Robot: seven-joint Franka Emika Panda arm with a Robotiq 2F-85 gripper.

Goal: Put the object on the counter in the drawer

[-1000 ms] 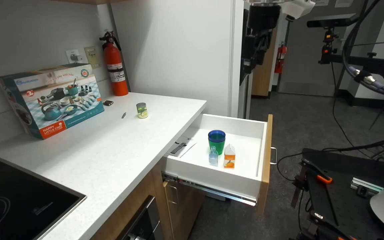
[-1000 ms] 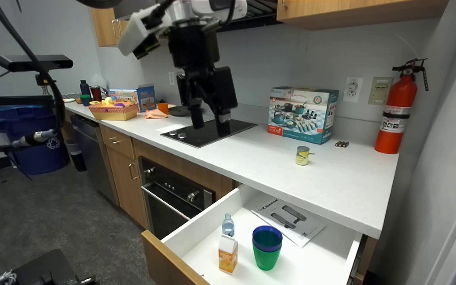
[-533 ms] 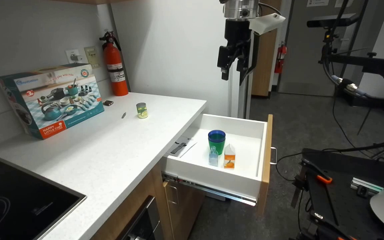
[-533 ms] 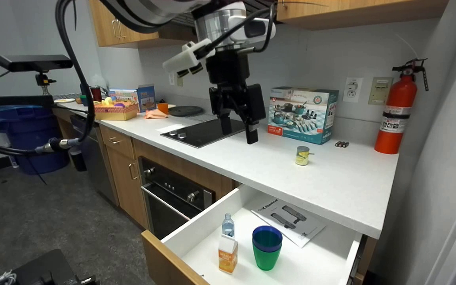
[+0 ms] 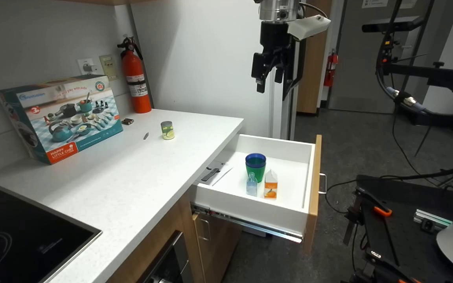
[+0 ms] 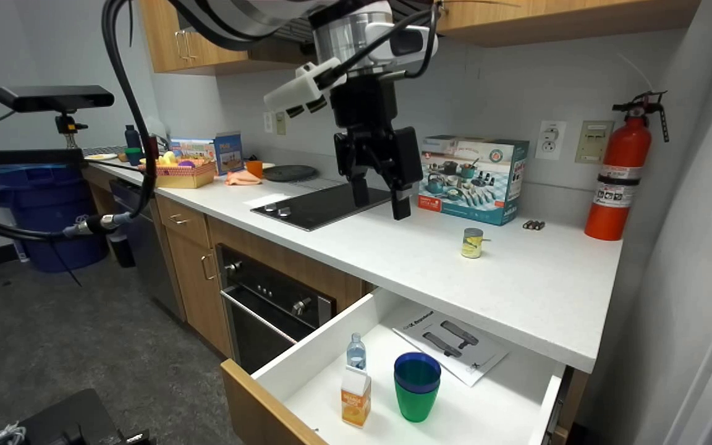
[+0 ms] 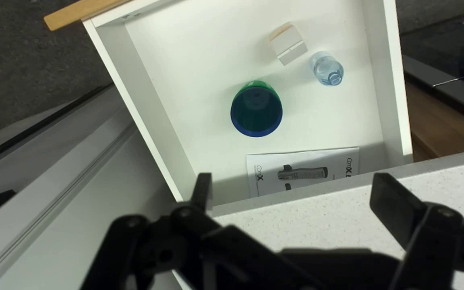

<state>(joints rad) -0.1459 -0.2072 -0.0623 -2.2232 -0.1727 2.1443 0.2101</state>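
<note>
The object, a small yellow-green can with a grey top, stands upright on the counter in both exterior views (image 5: 167, 130) (image 6: 472, 243). It is out of the wrist view. The white counter (image 5: 144, 177) also shows in the wrist view (image 7: 308, 225). The drawer (image 5: 293, 157) is pulled open beneath the counter edge and shows in the wrist view (image 7: 191, 68). My gripper, in both exterior views (image 5: 269, 83) (image 6: 381, 204), hangs high, fingers down, apart from the can. In the wrist view the gripper (image 7: 290, 187) is open and empty, over the drawer's back and counter edge.
The drawer holds a green-blue cup (image 6: 416, 395), a juice carton (image 6: 355, 402), a small bottle (image 6: 356, 352) and a paper sheet (image 6: 455, 343). A toy box (image 5: 69, 118), a fire extinguisher (image 5: 135, 82) and a stovetop (image 5: 22, 232) are on the counter. A tall white panel (image 5: 210, 59) stands beyond.
The arm has swung toward the counter and come lower, fast at first and then only slightly. The can, the drawer and its contents have not moved.
</note>
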